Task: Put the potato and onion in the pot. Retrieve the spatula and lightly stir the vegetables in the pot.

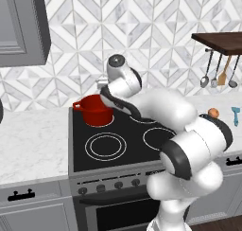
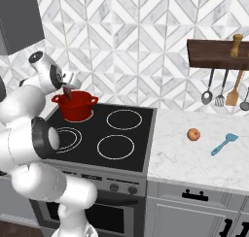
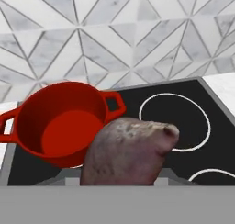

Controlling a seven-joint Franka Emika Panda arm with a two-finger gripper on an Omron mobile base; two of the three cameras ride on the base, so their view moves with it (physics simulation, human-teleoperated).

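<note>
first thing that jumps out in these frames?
The red pot on the stove's back-left burner, with the arm's gripper over it holding a brown potato; the pot looks empty. Next, the onion and teal spatula lying apart on the marble counter right of the stove.

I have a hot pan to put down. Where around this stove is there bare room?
Free: the three burner rings beside the pot, and the marble between the stove's right edge and the onion. Crowded: the back left burner, where the pot sits, and the strip holding the onion and spatula.
</note>
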